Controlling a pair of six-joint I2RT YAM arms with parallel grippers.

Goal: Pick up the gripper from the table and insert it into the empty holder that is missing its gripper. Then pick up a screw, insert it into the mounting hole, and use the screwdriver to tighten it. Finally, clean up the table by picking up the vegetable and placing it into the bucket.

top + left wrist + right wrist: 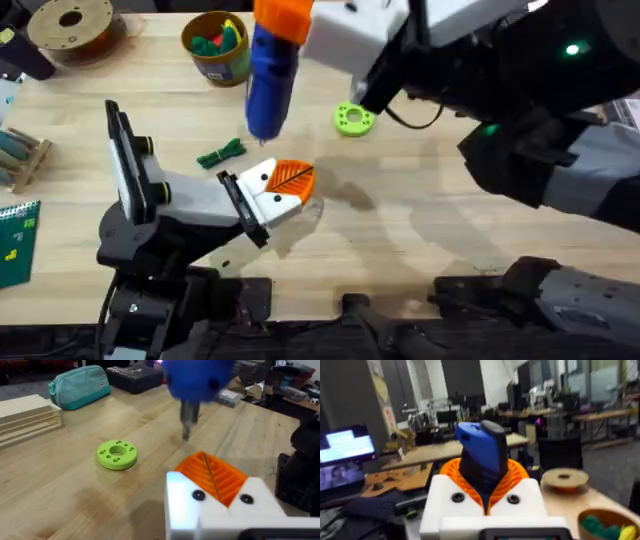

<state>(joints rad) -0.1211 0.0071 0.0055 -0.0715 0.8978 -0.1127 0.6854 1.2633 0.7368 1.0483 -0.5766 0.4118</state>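
Note:
My left gripper (297, 187) lies low over the table, shut, its orange ribbed pads (212, 476) pressed together between the white holder blocks (182, 505). A dark screw head (198, 495) shows on each block. My right gripper (284, 20), high under the overhead camera, is shut on the blue screwdriver (270, 85), which hangs upright. Its bit (186, 424) points down just past the left gripper's tips, clear of the screw heads. The dark green vegetable (222, 153) lies on the table beside the left gripper. The bucket (215, 48) with toy foods stands at the back.
A bright green ring (352, 120) lies right of the screwdriver. A brown spool (70, 25) stands at the back left, a slatted wooden box (27, 417) and a teal pouch (80, 386) at the back. Open wood lies at the front right.

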